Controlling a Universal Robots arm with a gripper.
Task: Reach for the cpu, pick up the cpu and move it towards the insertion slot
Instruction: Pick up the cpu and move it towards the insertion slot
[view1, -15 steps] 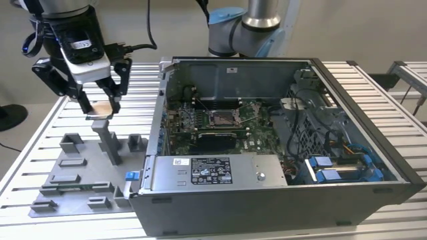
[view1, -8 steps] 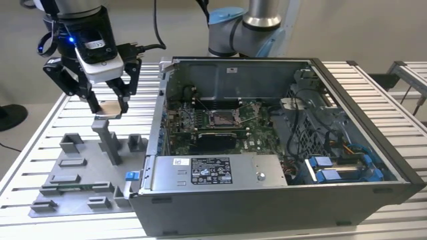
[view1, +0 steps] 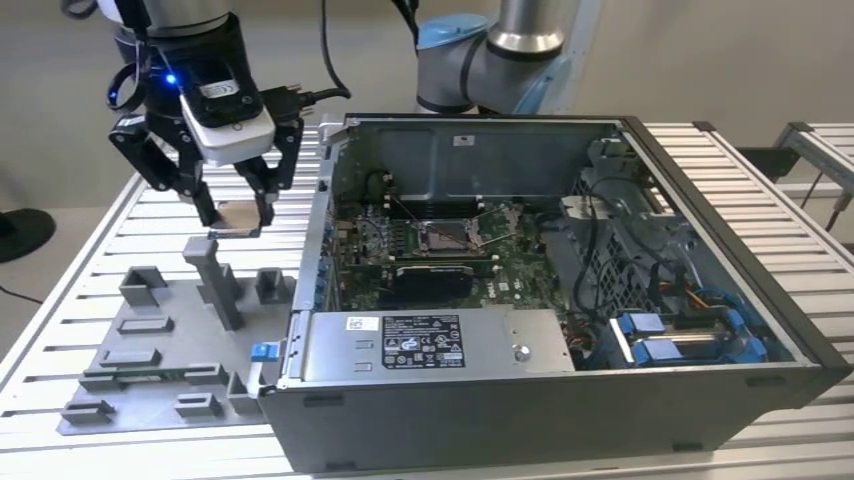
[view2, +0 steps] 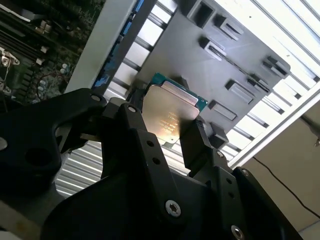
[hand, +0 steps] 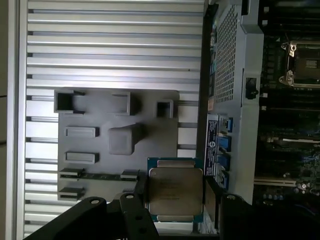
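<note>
While the claw (view1: 236, 215) hangs in the air above the grey tray (view1: 140, 375), it is pinching the cpu (view1: 240, 217) between its two black fingers (view1: 204, 200), chip clear of everything below.

- Cpu state: held flat, metal top facing the wrist cams. In both wrist views the fingers press on two opposite edges; the green-edged board (hand: 172, 162) sticks out past the fingertips. Cpu (hand: 175, 192) looks level, no obvious tilt. Cpu (view2: 170, 115) also seen w/ tray pockets behind it, so it sits over the tray, not over the case.
- Slot (view1: 447, 235): inside the open pc case (view1: 561, 390), on the green board, silver frame w/ dark centre. Thin lever seems raised, can't confirm.
- Key relation: in the exterior view the slot lies to the exterior view's right of the claw, well apart, and lower. Case's left wall (view1: 324, 200) stands between claw and slot, so path has to go over the wall, then down.
- First wrist view agrees: slot (hand: 302, 65) well off from the held chip, beyond the case wall.
- Cpu is square, so no long axis; what matters is edge alignment w/ the frame. Edges look roughly parallel to the slot's in the first wrist view; judgement only.
- Task status: pick looks done, transfer toward slot barely begun.
- Tray sits on slatted bench (view1: 80, 260), just beside the case.
</note>
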